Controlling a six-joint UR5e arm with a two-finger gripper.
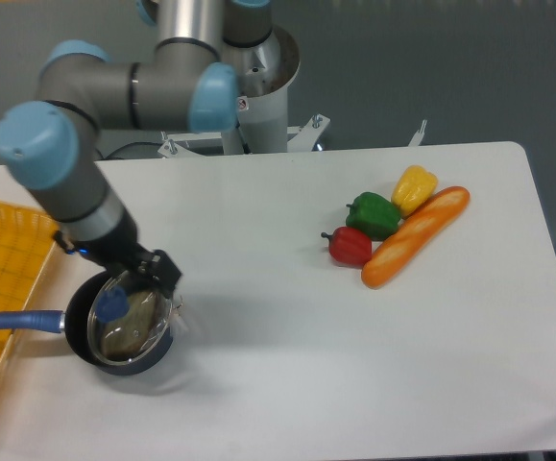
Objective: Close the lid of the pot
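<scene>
One lid (129,323) sits on the pot (114,357), directly below the gripper (148,276), blue knob (113,304) just under-left of it. Gripper state: cannot tell. Judged step: lid placed, arm moving away. Next move calls for moving on away from the pot.

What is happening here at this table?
A robot arm works at a black pot with a blue handle, near the table's left edge. A glass lid already lies on the pot. The gripper hangs at the lid's far rim, off the blue knob; its fingers are hard to read.
</scene>
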